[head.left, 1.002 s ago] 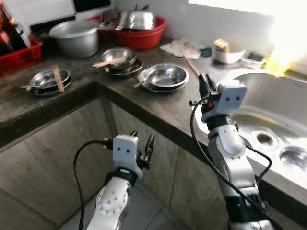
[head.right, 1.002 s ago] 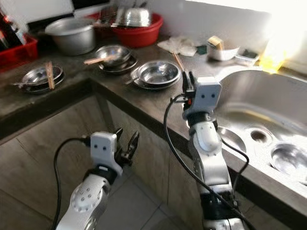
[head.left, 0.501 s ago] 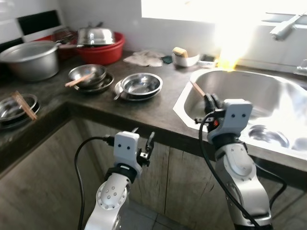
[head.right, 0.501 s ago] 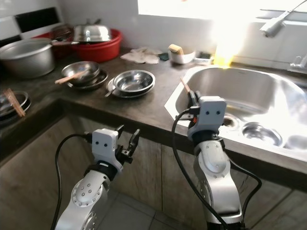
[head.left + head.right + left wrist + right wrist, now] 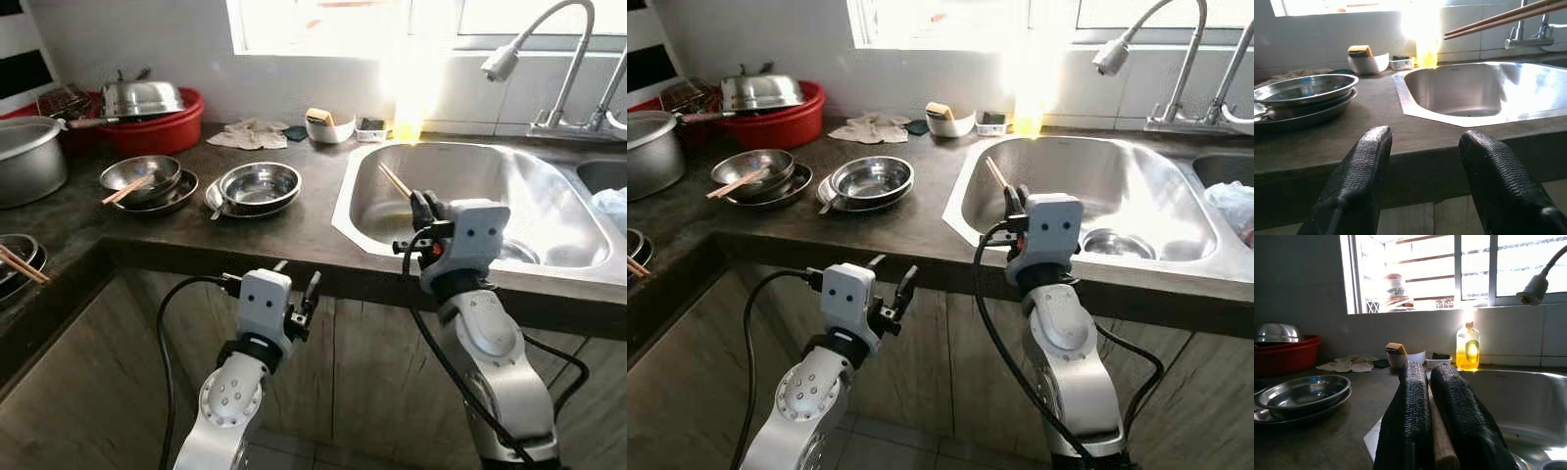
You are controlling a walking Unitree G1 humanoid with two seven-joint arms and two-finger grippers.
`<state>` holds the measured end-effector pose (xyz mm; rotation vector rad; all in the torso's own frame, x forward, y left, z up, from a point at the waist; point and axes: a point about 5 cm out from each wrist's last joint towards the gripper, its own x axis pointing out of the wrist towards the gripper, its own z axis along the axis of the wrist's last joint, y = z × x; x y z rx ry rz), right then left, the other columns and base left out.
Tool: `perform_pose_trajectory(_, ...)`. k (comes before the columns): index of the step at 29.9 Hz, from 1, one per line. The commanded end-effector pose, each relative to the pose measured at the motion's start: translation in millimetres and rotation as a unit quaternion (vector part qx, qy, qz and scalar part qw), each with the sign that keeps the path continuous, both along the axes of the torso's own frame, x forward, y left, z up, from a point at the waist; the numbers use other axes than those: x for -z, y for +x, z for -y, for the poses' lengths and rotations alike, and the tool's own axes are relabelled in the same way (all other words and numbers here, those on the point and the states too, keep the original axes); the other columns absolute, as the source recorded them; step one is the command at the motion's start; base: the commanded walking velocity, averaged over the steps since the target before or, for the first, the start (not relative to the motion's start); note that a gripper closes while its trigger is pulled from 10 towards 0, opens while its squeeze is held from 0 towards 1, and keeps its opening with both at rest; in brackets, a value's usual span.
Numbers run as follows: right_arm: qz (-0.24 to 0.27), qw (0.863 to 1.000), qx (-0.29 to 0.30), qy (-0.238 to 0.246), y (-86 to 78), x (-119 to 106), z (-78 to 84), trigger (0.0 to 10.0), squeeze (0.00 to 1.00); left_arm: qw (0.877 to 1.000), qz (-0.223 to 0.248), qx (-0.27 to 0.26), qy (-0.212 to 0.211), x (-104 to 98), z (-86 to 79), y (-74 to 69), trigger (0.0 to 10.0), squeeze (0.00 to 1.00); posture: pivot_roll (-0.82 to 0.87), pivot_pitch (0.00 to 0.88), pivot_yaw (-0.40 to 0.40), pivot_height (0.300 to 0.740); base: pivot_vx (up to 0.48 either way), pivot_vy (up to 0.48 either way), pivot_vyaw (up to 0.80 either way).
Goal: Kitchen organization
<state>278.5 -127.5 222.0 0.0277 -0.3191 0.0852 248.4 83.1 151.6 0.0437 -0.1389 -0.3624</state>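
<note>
Two chopsticks (image 5: 396, 180) are pinched in the right end effector (image 5: 423, 208) above the sink (image 5: 549, 211). Left end effector (image 5: 1425, 161) is spread level with the surface (image 5: 294, 235); its wrist view reveals the chopsticks overhead.

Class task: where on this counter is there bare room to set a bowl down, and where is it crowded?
Bare dark counter runs along the front edge, between the stacked steel bowls and the sink. The back left is crowded: red basin, pot, bowl with chopsticks. The right gripper holds chopsticks over the sink.
</note>
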Motion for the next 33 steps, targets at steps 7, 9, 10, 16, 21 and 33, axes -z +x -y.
perform_pose_trajectory(7,0.005,1.0,0.013,-0.019,10.2,-11.9,14.6,10.0,0.0,1.0,0.003,0.009,0.007,0.1,4.3,-0.9,10.0,0.0,0.06,0.006,0.026,0.74,0.259,-0.401,0.0)
perform_pose_trajectory(9,0.001,1.0,0.006,-0.03,14.7,-15.0,16.8,10.0,0.0,1.0,0.004,0.01,0.007,0.0,4.8,-1.1,10.0,0.0,0.06,0.01,0.025,0.74,0.274,-0.394,0.0)
perform_pose_trajectory(10,-0.005,0.999,0.005,-0.037,16.6,-15.5,17.6,10.0,0.0,1.0,0.004,0.01,0.007,-0.1,4.8,-1.0,10.0,0.0,0.06,0.013,0.024,0.74,0.315,-0.36,0.0)
perform_pose_trajectory(16,-0.019,0.998,0.0,-0.062,25.0,-20.9,24.1,10.0,0.0,1.0,0.004,0.007,0.001,-0.8,4.8,-1.0,10.0,0.0,0.06,0.022,0.022,0.74,0.36,-0.271,0.0)
perform_pose_trajectory(21,-0.045,0.994,-0.018,-0.093,39.1,-27.4,26.4,10.0,0.0,1.0,-0.005,-0.012,-0.008,0.4,1.2,0.3,10.0,0.0,0.06,0.03,0.024,0.74,0.088,0.0,0.0)
perform_pose_trajectory(33,-0.12,0.981,-0.008,-0.153,91.8,-25.5,28.8,10.0,0.0,1.0,-0.012,-0.011,-0.02,-1.2,3.4,-8.1,10.0,0.0,0.08,0.087,0.009,0.74,0.0,0.0,0.0)
